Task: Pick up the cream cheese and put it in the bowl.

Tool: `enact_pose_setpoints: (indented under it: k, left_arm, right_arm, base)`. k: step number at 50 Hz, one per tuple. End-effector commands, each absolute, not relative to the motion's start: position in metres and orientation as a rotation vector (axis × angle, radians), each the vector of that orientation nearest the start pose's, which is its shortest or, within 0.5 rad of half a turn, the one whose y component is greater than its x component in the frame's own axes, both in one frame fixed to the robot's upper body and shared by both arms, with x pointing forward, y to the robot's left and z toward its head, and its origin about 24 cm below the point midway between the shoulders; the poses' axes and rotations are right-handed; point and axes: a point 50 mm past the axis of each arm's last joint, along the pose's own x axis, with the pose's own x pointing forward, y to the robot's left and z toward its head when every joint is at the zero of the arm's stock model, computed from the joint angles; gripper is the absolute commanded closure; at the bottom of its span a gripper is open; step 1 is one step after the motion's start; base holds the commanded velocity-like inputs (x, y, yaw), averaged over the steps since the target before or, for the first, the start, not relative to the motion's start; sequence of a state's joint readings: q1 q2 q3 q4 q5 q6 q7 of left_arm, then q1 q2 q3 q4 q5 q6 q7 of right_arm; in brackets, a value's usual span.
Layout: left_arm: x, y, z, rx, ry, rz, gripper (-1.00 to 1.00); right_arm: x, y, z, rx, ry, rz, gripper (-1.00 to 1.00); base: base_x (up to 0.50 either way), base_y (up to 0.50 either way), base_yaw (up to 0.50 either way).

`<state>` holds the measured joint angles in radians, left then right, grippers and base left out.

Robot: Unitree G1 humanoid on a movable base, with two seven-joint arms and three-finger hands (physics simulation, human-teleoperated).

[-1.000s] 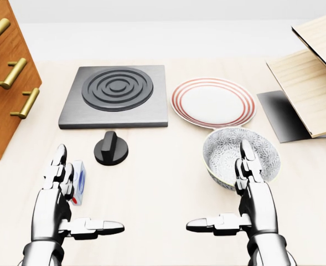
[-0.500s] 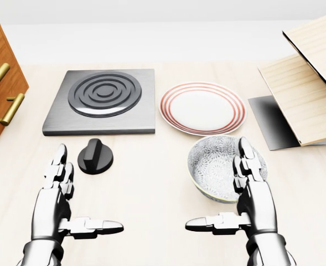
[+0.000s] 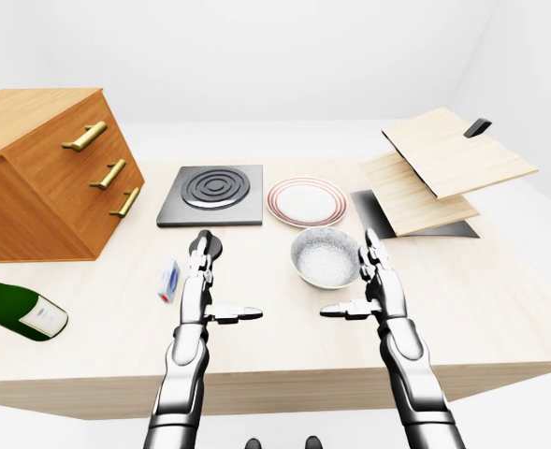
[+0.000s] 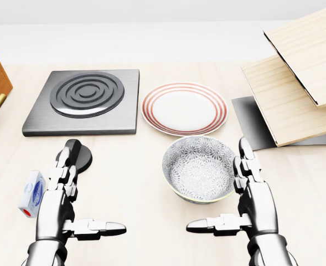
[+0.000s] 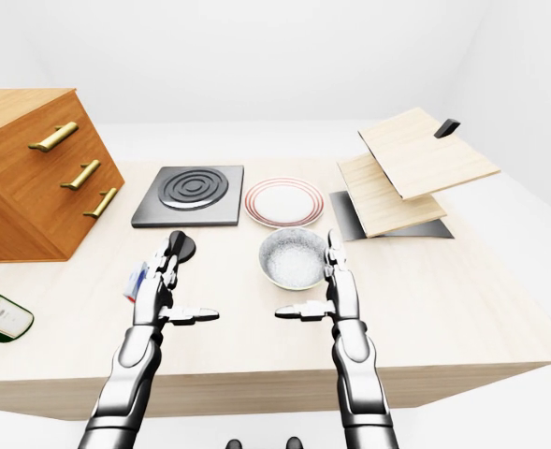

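The cream cheese point(image 4: 32, 193) is a small white box with blue and red print. It lies on the wooden table just left of my left hand. The bowl point(image 4: 198, 163) is grey-patterned and empty, and it stands between my two hands, nearer the right one. My left hand point(image 4: 91, 191) is open and empty, held over the table with fingers pointing away and thumb pointing inward. My right hand point(image 4: 221, 191) is open and empty, with its fingers point(image 4: 246, 160) beside the bowl's right rim.
A black knob point(image 4: 84, 156) sits partly behind my left fingers. A grey stove plate point(image 4: 85, 100) and a red-rimmed plate point(image 4: 185, 108) lie above. Wooden boards point(image 4: 295, 83) stand at the right. A drawer cabinet point(image 3: 50, 178) and a green bottle point(image 3: 18, 304) are at the left.
The whole picture has shifted left, so the camera has moved right. The cream cheese, earlier right of my left hand and then hidden, now shows left of it. The hands keep their pose.
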<state>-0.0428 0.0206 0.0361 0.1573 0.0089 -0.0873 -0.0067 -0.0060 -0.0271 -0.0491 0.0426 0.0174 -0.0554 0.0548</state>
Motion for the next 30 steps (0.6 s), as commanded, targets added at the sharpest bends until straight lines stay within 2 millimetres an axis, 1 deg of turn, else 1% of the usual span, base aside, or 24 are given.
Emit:
enact_pose_setpoints:
  k: [1, 4, 5, 7, 11, 16, 21, 26, 30]
  left_arm:
    - [0.263, 0.161, 0.020, 0.031, 0.047, 0.024, -1.00]
    - [0.271, 0.170, 0.027, 0.055, 0.026, 0.061, -1.00]
    - [0.277, 0.179, 0.037, 0.059, -0.013, 0.087, -1.00]
    - [0.282, 0.190, 0.046, 0.075, -0.044, 0.125, -1.00]
    - [0.284, 0.206, 0.059, 0.099, -0.087, 0.177, -1.00]
    - [0.281, 0.221, 0.062, 0.117, -0.093, 0.205, -1.00]
    - [0.276, 0.224, 0.065, 0.136, -0.110, 0.208, -1.00]
    - [0.269, 0.228, 0.060, 0.155, -0.087, 0.211, -1.00]
    - [0.265, 0.235, 0.053, 0.168, -0.054, 0.229, -1.00]
  right_arm:
    - [0.254, -0.162, 0.038, -0.019, -0.019, 0.010, -1.00]
    - [0.254, -0.162, 0.037, -0.021, -0.019, 0.011, -1.00]
    - [0.254, -0.162, 0.037, -0.021, -0.019, 0.012, -1.00]
    - [0.254, -0.162, 0.036, -0.021, -0.017, 0.014, -1.00]
    - [0.254, -0.162, 0.036, -0.018, -0.019, 0.017, -1.00]
    - [0.255, -0.162, 0.036, -0.018, -0.018, 0.020, -1.00]
    - [0.255, -0.163, 0.035, -0.016, -0.017, 0.018, -1.00]
    - [0.255, -0.164, 0.037, -0.011, -0.020, 0.017, -1.00]
    - [0.254, -0.164, 0.038, -0.008, -0.022, 0.018, -1.00]
  base:
    - [0.00, 0.00, 0.00]
    - [0.00, 0.00, 0.00]
    - [0.00, 0.00, 0.00]
    - [0.00, 0.00, 0.00]
    - [0.00, 0.00, 0.00]
    - [0.00, 0.00, 0.00]
    - [0.00, 0.00, 0.00]
    - [0.00, 0.00, 0.00]
    - [0.00, 0.00, 0.00]
